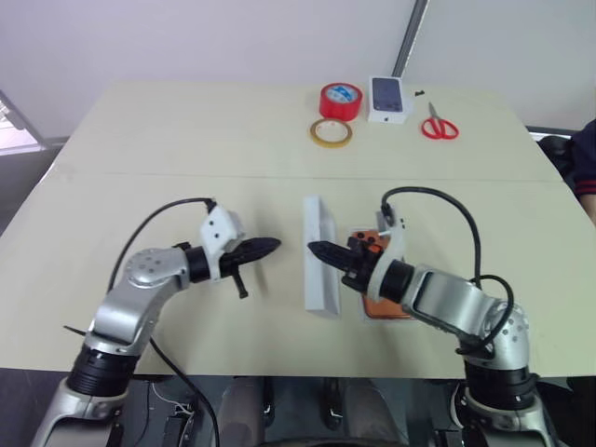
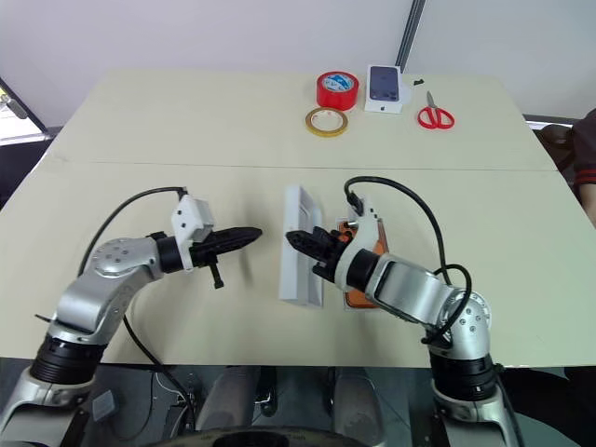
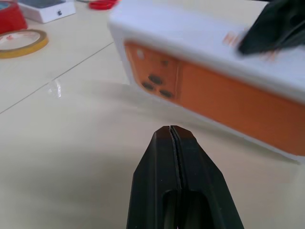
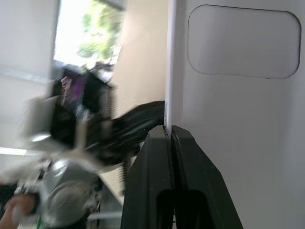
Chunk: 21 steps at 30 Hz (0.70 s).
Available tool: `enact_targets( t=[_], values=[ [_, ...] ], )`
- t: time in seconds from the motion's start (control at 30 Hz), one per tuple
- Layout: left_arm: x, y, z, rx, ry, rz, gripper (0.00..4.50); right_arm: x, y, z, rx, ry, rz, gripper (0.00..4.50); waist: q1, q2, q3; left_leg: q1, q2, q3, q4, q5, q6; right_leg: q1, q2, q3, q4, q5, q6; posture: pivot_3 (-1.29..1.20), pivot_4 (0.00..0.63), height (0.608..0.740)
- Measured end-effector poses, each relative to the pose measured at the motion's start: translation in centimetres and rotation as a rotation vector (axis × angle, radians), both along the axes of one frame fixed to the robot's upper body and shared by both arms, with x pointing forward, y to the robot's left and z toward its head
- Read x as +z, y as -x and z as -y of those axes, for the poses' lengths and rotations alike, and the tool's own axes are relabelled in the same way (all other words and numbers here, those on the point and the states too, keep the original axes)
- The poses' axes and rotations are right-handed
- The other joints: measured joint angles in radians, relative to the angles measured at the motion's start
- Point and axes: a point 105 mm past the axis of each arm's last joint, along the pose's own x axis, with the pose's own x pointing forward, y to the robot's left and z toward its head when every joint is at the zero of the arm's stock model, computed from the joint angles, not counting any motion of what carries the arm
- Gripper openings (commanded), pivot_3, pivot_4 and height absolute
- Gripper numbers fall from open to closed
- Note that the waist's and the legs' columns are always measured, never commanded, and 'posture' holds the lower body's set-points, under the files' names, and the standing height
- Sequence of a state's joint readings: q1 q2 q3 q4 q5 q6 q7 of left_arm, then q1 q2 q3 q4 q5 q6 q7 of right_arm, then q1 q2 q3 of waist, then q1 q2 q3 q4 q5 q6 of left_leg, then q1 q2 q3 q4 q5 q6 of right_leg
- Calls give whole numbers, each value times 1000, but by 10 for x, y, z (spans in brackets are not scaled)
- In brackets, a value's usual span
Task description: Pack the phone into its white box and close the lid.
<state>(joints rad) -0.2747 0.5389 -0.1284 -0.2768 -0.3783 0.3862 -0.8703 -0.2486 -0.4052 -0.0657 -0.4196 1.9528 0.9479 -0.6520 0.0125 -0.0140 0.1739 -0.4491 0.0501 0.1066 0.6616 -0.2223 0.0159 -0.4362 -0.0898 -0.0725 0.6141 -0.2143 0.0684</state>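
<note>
A: Status of phone [image 3: 228, 93]?
B: Seated in white box [image 1: 321, 256], which lies flat at mid-desk [image 1: 140, 140].
A: Hands?
B: Left hand [image 1: 270, 247] shut, empty, just beside lid. Right hand [image 1: 318, 250] near-shut on lid rim. Lid not yet closed.

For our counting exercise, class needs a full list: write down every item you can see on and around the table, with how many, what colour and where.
Table: one, cream, under everything.
Tape roll: one, red, far edge of the table.
Tape ring: one, yellow, just in front of the red roll.
Carton: one, white with a dark phone picture, right of the red roll.
Scissors: one pair, red handles, right of the carton.
Lid: one, white, table centre, tilted up on edge.
Phone: one, orange, lying beside the lid, under the right arm.
Left end effector: one, black, shut, left of the lid.
Right end effector: one, black, at the lid's edge.
</note>
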Motion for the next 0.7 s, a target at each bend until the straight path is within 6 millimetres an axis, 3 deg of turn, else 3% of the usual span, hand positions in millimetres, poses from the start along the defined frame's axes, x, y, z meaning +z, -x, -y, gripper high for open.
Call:
enact_targets(
  t=[0.2, 0.33, 0.43, 0.53, 0.7],
  values=[
    [-1, 3, 35, -79, 12, 9, 0, 6, -9, 46, 37, 233, 59, 3946, -2, 3, 1, 3, 1, 0, 0, 0, 1, 1, 1, 1, 0, 0, 0, 0, 150, 740],
    [-1, -1, 63, -116, 22, 3, 0, 42, -18, 78, 61, 513, 207, 3946, 0, 4, 1, 2, 0, 0, 0, -1, 2, 1, 2, 1, 0, 0, 1, 0, 150, 740],
    [-4, -2, 81, -139, 13, -4, 0, 50, -23, 95, 63, 676, 288, 3946, 2, 3, 1, 2, 0, 0, 0, -1, 2, 1, 2, 1, -1, -1, 1, 0, 150, 740],
    [-10, -2, 96, -156, 12, -23, 0, 41, -27, 111, 87, 869, 329, 3087, 1, 4, 1, 1, 0, 0, 0, -1, 2, 0, 2, 1, -1, -1, 1, 0, 150, 740],
    [-3, -5, 108, -147, 38, -10, 0, 26, -31, 120, 179, 1053, 433, 623, -1, 4, 1, 1, 0, 0, 1, -2, 3, 0, 2, 1, -1, -1, 1, 0, 150, 740]
  ],
)
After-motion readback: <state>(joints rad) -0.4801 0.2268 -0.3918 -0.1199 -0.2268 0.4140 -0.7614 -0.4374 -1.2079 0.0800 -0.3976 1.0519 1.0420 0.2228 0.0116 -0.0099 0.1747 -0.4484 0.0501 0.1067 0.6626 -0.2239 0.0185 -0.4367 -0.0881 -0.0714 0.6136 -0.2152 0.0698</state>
